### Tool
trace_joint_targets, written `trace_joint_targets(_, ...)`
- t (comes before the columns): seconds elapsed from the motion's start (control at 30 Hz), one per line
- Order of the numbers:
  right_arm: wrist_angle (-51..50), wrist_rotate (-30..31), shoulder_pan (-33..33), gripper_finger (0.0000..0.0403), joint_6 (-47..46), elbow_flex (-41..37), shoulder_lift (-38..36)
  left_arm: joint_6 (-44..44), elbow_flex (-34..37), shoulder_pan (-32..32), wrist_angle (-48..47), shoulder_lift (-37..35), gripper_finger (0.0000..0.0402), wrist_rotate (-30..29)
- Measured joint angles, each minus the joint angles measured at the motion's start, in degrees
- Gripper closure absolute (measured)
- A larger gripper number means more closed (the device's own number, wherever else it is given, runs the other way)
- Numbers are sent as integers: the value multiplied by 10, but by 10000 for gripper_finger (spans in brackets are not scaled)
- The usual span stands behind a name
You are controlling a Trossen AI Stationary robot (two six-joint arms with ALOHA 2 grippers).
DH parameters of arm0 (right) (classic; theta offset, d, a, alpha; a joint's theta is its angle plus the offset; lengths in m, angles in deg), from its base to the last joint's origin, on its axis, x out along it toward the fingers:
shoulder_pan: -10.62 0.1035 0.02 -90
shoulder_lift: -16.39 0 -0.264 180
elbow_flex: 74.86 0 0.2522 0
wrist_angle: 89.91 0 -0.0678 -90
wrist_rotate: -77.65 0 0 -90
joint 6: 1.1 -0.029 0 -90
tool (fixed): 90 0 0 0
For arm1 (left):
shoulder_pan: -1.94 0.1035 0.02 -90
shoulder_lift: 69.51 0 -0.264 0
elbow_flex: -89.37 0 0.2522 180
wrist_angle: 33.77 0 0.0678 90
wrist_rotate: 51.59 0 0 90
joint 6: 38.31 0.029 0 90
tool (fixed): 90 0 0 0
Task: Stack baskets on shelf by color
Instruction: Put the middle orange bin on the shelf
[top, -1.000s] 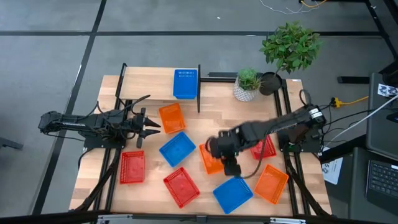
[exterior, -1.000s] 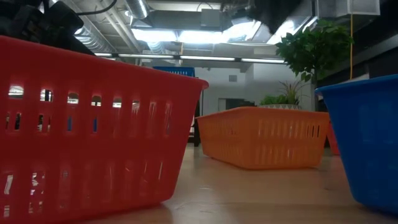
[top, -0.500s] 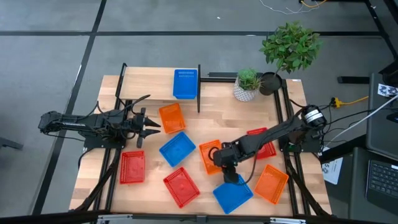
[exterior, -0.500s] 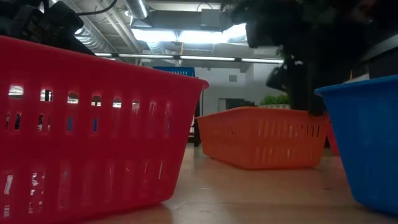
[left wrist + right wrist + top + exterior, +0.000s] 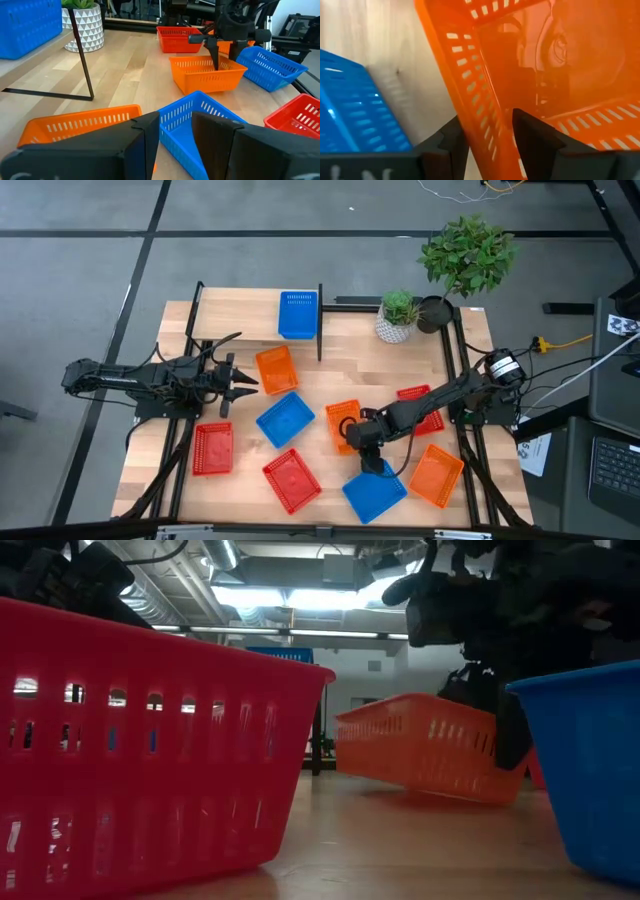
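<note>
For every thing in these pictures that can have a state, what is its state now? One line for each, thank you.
Right claw: part open, astride the wall of the middle orange basket.
Middle orange basket: tilted, one end raised off the table.
Left claw: open, holding nothing, waiting beside the orange basket near the shelf.
Blue basket on the shelf: resting there alone.
Shelf: otherwise bare.
Other baskets: lying apart on the table, unstacked.

The baskets (image 5: pixel 207 75) look like glossy perforated plastic. The table (image 5: pixel 125 70) is smooth pale wood. The shelf (image 5: pixel 240 327) has thin black metal uprights.
</note>
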Motion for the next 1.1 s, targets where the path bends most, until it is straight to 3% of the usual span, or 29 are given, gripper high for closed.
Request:
trace_joint_targets(0.1,1,7,0,278,-2,1,0,0,0,0,0,0,295,0)
trace_joint_targets(0.23,0,28,0,368,32,21,0,0,0,0,-2,0,295,0)
trace_joint_targets(0.3,-12,32,-1,389,65,39,0,0,0,0,-7,0,295,0)
trace_joint_targets(0.53,-102,92,-16,399,149,155,0,8,1,0,-67,0,295,3)
trace_joint_targets(0.7,-108,186,-31,401,271,248,0,17,31,0,-27,0,295,38)
trace_joint_targets(0.83,-75,241,-52,401,386,313,0,21,83,-1,77,0,295,93)
trace_joint_targets(0.9,-47,261,-69,401,436,344,0,22,85,-1,83,0,295,104)
trace_joint_targets(1.03,57,261,-117,401,517,388,0,32,85,-1,104,-1,295,108)
trace_joint_targets(1.1,117,229,-151,402,540,408,1,44,85,-1,120,-1,295,110)
